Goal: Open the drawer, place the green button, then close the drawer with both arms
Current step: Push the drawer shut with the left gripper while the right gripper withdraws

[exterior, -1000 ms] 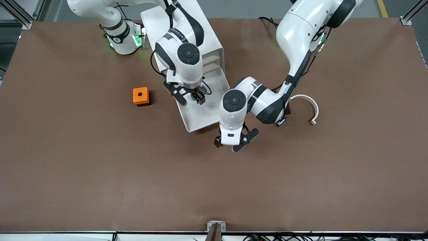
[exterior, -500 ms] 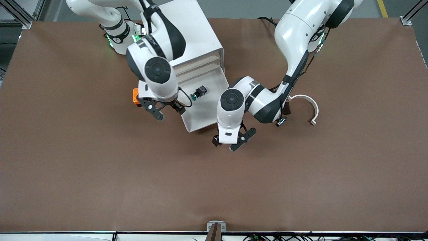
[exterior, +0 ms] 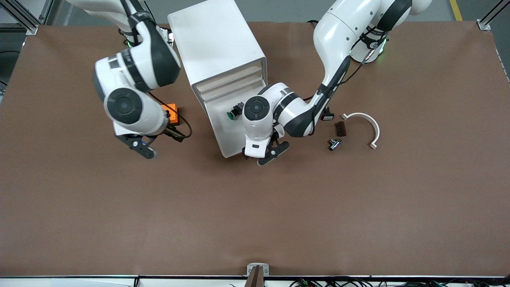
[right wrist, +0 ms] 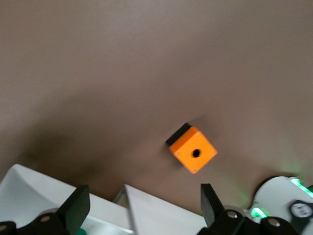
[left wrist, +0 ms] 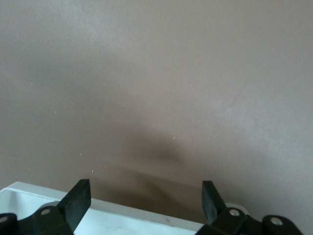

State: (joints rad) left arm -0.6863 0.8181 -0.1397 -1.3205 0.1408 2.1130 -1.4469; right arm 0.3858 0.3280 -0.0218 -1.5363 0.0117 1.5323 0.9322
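The lowermost drawer [exterior: 224,137] of the white cabinet [exterior: 217,44] stands pulled out. The green-capped button [exterior: 234,112] lies in it on its side, partly hidden by the left arm's wrist. My left gripper [exterior: 261,154] is open and empty, low at the drawer's front edge. In the left wrist view the drawer's white front rim [left wrist: 122,215] runs between the spread fingers [left wrist: 77,201]. My right gripper [exterior: 156,140] is open and empty over the table beside the orange box [exterior: 173,113]. The right wrist view shows the box [right wrist: 193,149] and the drawer's wall [right wrist: 24,188].
A white curved piece [exterior: 375,124], a dark brown block [exterior: 340,128], a small black and silver part [exterior: 334,142] and a black button with a white cap [exterior: 327,116] lie toward the left arm's end. Two shut drawers [exterior: 233,81] sit above the open one.
My right gripper let go of the button in the drawer and swung away past the orange box. My left gripper moved in against the drawer's front edge.
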